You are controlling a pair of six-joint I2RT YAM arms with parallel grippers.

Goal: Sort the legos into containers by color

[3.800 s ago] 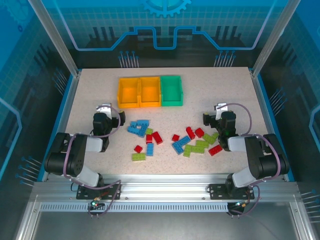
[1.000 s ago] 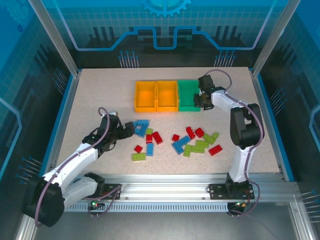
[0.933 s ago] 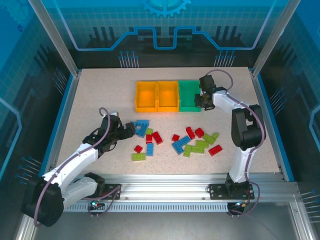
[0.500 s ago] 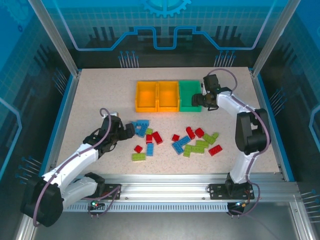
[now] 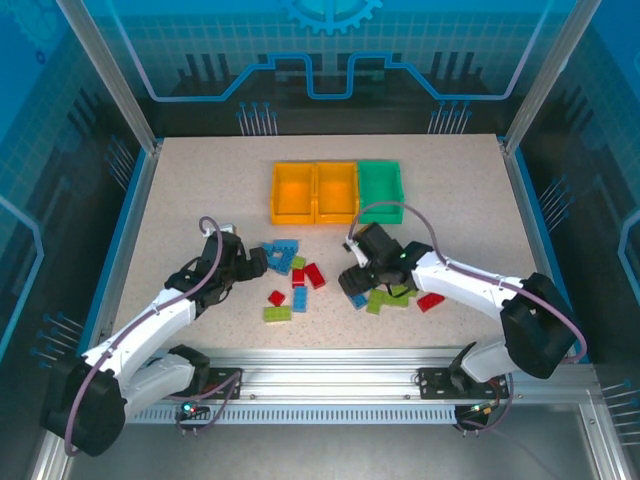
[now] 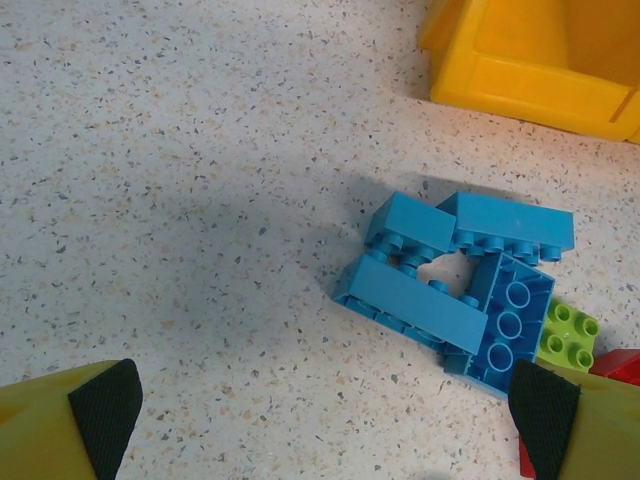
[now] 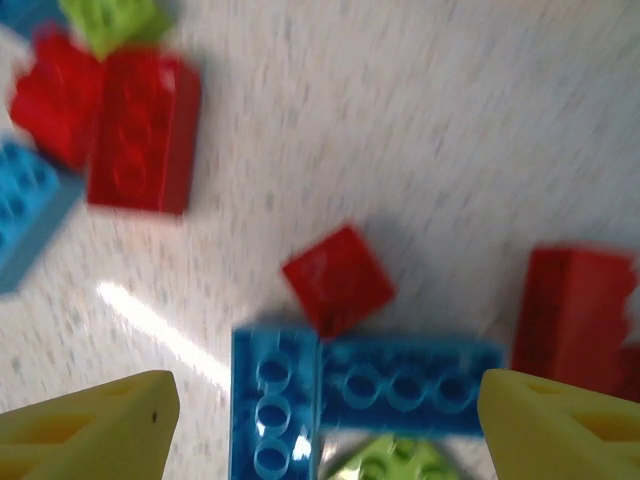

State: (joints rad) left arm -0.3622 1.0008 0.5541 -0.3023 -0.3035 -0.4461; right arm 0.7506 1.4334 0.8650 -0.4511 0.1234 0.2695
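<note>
Three containers (image 5: 336, 215) stand wall to wall in a row at the far middle of the table (image 5: 200, 180). Two orange-yellow bins (image 5: 293, 215) are on the left and one green bin (image 5: 382, 213) is on the right, open tops up so that bricks can be dropped in from above. The legos (image 5: 299, 298) lie on the table in front of the row, in two loose groups apart from the bins; I judge the sorting to be at its start. I have the left gripper (image 5: 258, 262) low beside the left group, jaws spread wide and holding nothing. In its wrist view a cluster of blue bricks (image 6: 455, 290) sits ahead of the fingers (image 6: 105, 410), nearer the right one, with a lime brick (image 6: 567, 335) just beside it. That offset calls for a sideways correction toward the cluster before closing. The right gripper (image 5: 355, 285) hangs over the right group, jaws apart and empty. Its wrist view is blurred, but two blue bricks (image 7: 405, 375) lie between the fingertips (image 7: 90, 425), with a small red brick (image 7: 337, 275) just beside them. I judge the spread is set to straddle one blue brick; the red neighbour could be caught too.
</note>
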